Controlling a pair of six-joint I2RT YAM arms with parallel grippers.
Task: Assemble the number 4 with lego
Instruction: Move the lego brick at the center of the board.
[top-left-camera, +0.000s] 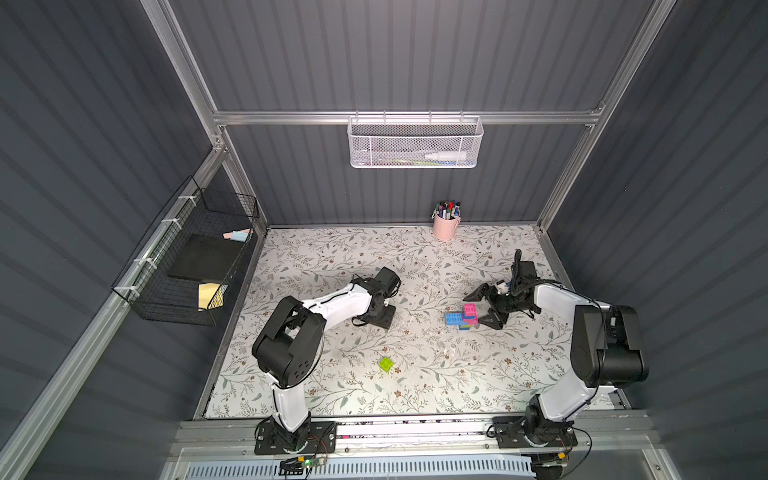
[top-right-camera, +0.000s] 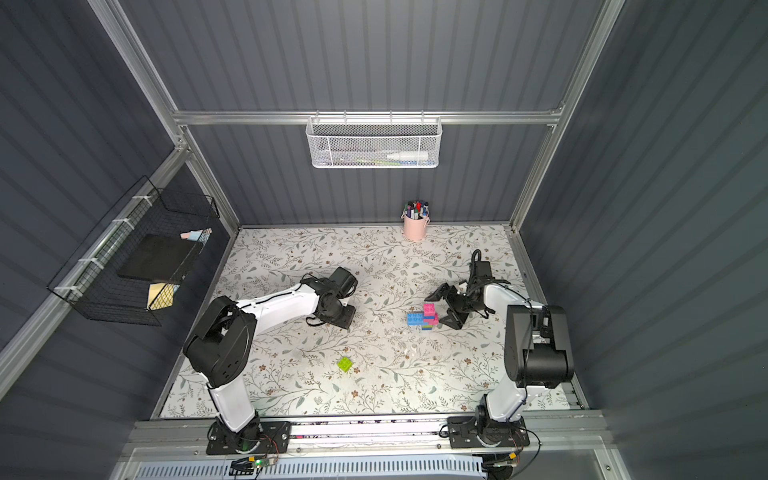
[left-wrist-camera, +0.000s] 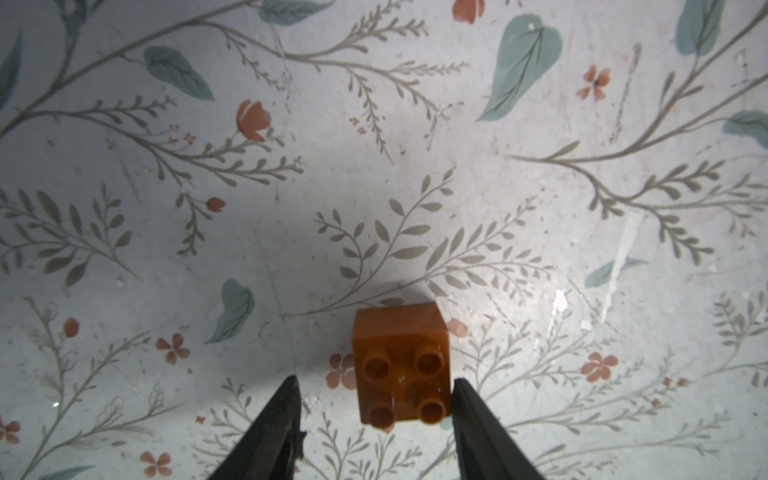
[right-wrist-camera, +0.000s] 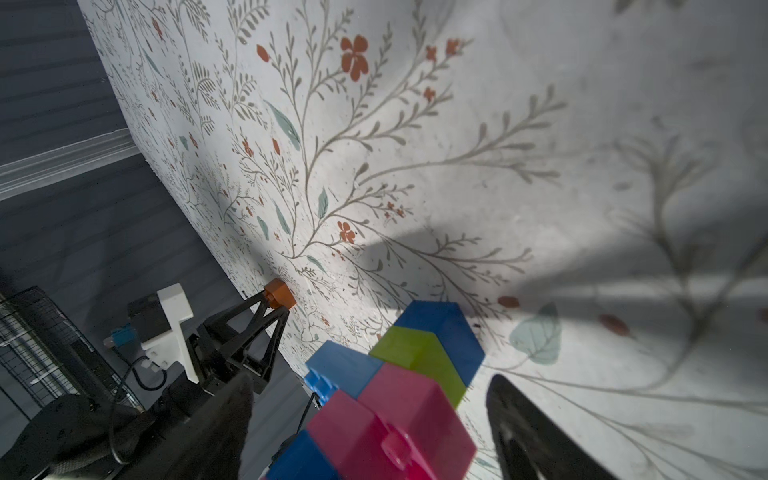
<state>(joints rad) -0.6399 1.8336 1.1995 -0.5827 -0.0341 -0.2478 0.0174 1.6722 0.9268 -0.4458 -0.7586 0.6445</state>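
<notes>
Bricks of pink, blue and lime plastic, joined as the number 4 (top-left-camera: 462, 318), rest on the floral table (top-left-camera: 332, 257) between the wide-open fingers of the right gripper (top-left-camera: 485, 306). The open left gripper (left-wrist-camera: 376, 379) straddles a small orange studded brick (left-wrist-camera: 401, 365).

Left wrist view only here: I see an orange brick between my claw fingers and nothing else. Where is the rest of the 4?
Observer: The multicoloured build lies on the table to your claw's right, at the right claw, which stands open astride it.
Operator: Any loose bricks?
Observer: One lime green brick lies alone, nearer the front edge, between the two arms.
Operator: Anything behind the build?
Observer: A pink pen cup stands at the back wall, apart from it.
</notes>
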